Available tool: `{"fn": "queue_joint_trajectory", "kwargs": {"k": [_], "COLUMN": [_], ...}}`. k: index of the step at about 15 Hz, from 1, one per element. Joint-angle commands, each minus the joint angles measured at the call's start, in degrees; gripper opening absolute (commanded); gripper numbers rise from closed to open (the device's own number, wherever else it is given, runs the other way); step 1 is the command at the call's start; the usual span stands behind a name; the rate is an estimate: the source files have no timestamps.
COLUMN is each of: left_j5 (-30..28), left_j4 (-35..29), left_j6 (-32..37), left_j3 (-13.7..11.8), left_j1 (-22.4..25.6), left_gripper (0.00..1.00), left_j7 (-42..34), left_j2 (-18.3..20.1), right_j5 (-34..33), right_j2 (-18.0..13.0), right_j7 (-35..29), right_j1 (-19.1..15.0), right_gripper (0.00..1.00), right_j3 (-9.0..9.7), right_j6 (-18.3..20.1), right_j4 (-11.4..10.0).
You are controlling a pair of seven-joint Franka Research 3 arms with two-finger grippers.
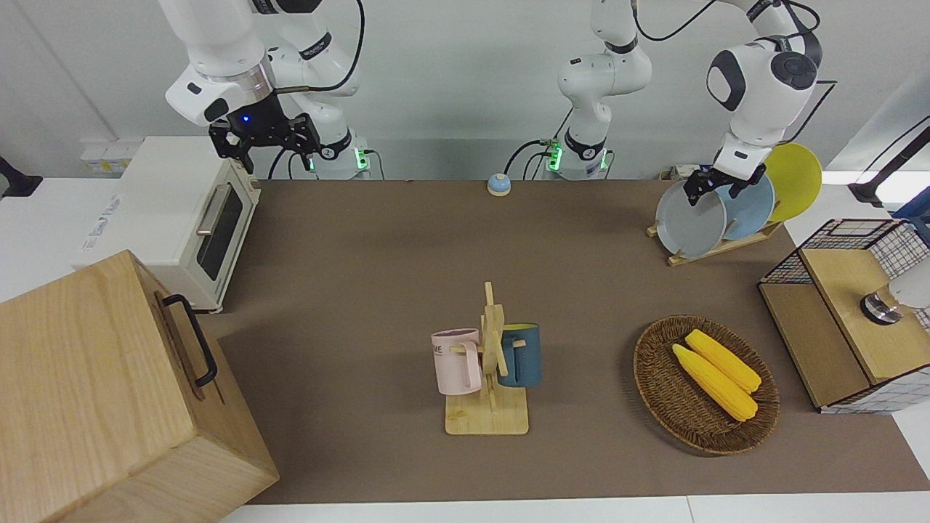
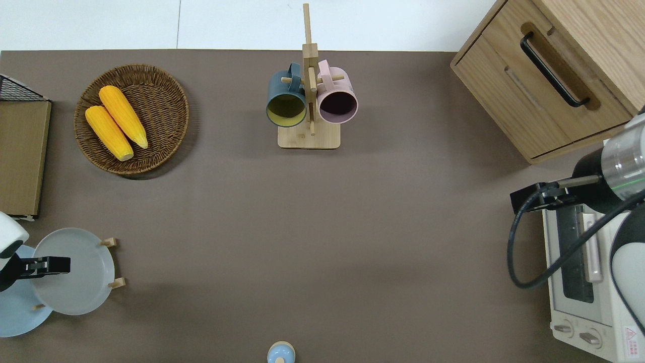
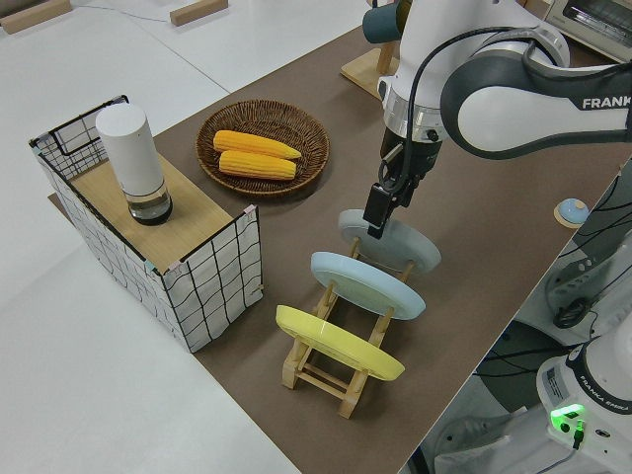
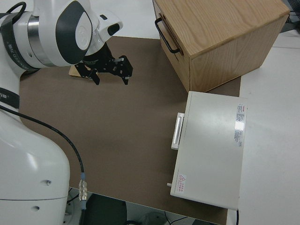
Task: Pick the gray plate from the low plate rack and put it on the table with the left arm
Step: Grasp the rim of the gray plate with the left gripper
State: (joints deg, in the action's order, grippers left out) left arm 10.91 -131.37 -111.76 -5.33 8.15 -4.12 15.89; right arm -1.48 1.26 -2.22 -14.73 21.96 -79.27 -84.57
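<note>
The gray plate [image 1: 686, 226] stands on edge in the slot of the low plate rack [image 1: 721, 247] that lies nearest the table's middle, at the left arm's end of the table [image 1: 363, 254]. It also shows in the overhead view [image 2: 83, 285] and the left side view [image 3: 407, 247]. My left gripper [image 1: 712, 190] is open and points down at the plate's top rim, with a finger on each side of it [image 3: 379, 213]. The plate rests in the rack. My right arm is parked, its gripper [image 4: 111, 75] open and empty.
A light blue plate [image 1: 754, 207] and a yellow plate [image 1: 799, 171] stand in the rack's slots farther from the table's middle. A wicker basket [image 1: 657, 396] with corn, a wire-sided box [image 1: 843, 312], a mug tree [image 1: 488, 363], a toaster oven [image 1: 174, 218], a wooden cabinet [image 1: 109, 399] and a bell [image 1: 498, 184] are also here.
</note>
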Motion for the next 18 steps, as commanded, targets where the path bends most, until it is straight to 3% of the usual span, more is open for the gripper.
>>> {"fn": "queue_joint_trajectory", "kwargs": {"k": [1, 3, 6, 8, 11, 18], "left_j5": [2.45, 2.45, 2.54, 2.54, 2.54, 2.54], "left_j4": [-3.8, -3.8, -3.71, -3.54, -3.19, 0.14], "left_j6": [-4.25, -4.43, -4.17, -3.99, -3.47, 1.26], "left_j3": [0.23, 0.23, 0.32, 0.4, 0.58, 1.11], "left_j1": [1.25, 1.34, 1.08, 0.99, 0.99, 0.64], "left_gripper": [0.98, 0.88, 0.29, 0.13, 0.05, 0.04], "left_j7": [0.96, 0.96, 2.44, 2.89, 2.89, 3.24], "left_j2": [1.96, 1.87, 1.87, 1.87, 1.87, 1.87], "right_j5": [-0.37, -0.37, -0.37, -0.37, -0.37, -0.37], "right_j2": [-0.12, -0.12, -0.12, -0.12, -0.2, -0.12], "right_j7": [-0.68, -0.68, -0.68, -0.68, -0.68, -0.68], "right_j1": [-1.44, -1.44, -1.44, -1.44, -1.44, -1.44], "right_gripper": [0.983, 0.983, 0.983, 0.983, 0.983, 0.983], "right_j3": [1.24, 1.24, 1.15, 1.15, 1.15, 1.24], "right_j6": [0.69, 0.69, 0.69, 0.69, 0.69, 0.69], "right_j4": [0.37, 0.46, 0.46, 0.46, 0.46, 0.46]}}
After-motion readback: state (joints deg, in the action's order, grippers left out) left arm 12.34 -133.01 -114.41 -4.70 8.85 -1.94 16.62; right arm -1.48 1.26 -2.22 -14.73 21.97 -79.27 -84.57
